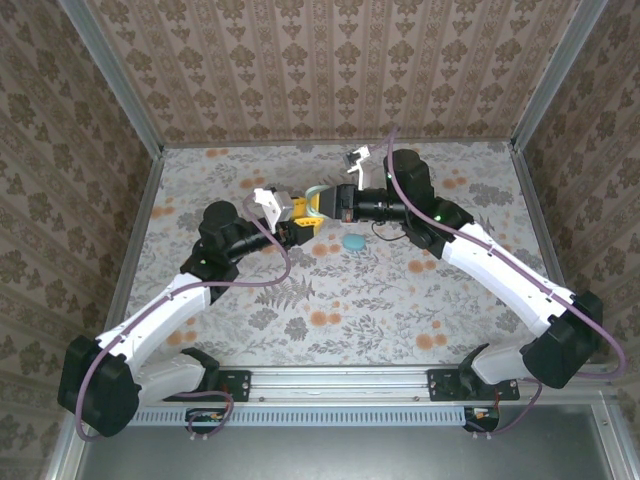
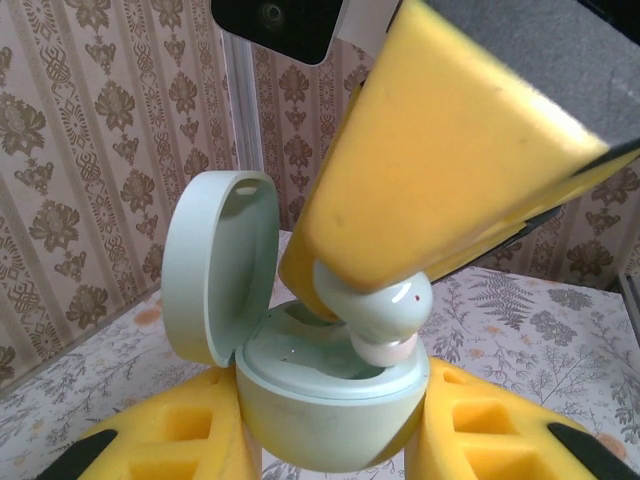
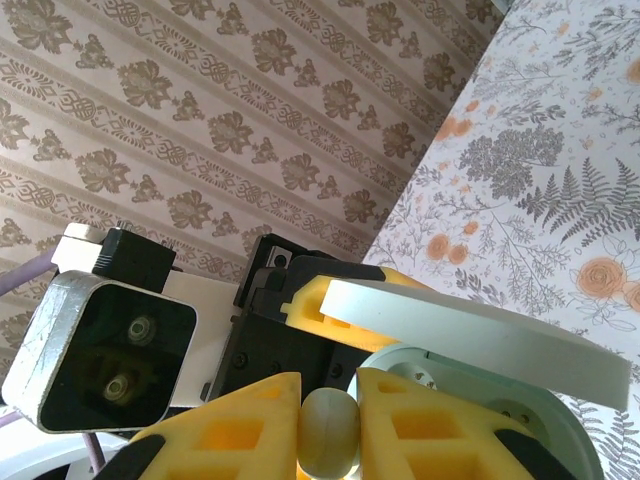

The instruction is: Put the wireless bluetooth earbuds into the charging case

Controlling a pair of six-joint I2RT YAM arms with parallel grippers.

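Note:
The charging case [image 2: 330,410] is a pale green oval with its lid [image 2: 215,265] hinged up to the left. My left gripper [image 2: 335,445] is shut on the case's lower half, a yellow finger [image 2: 170,445] on each side. One pale earbud [image 2: 385,305] hangs tip-down just over the right-hand socket, touching or nearly touching its rim. My right gripper [image 3: 328,432] is shut on that earbud [image 3: 328,440]; the open case [image 3: 480,390] and its lid [image 3: 480,335] lie just beyond. Above the middle of the table, the two grippers [image 1: 300,222] [image 1: 322,203] meet tip to tip.
A small teal oval piece [image 1: 353,242] lies on the floral table [image 1: 400,300] just in front of the right gripper. Patterned walls [image 1: 330,70] close the back and sides. The left wrist camera [image 3: 110,350] sits close to the right fingers.

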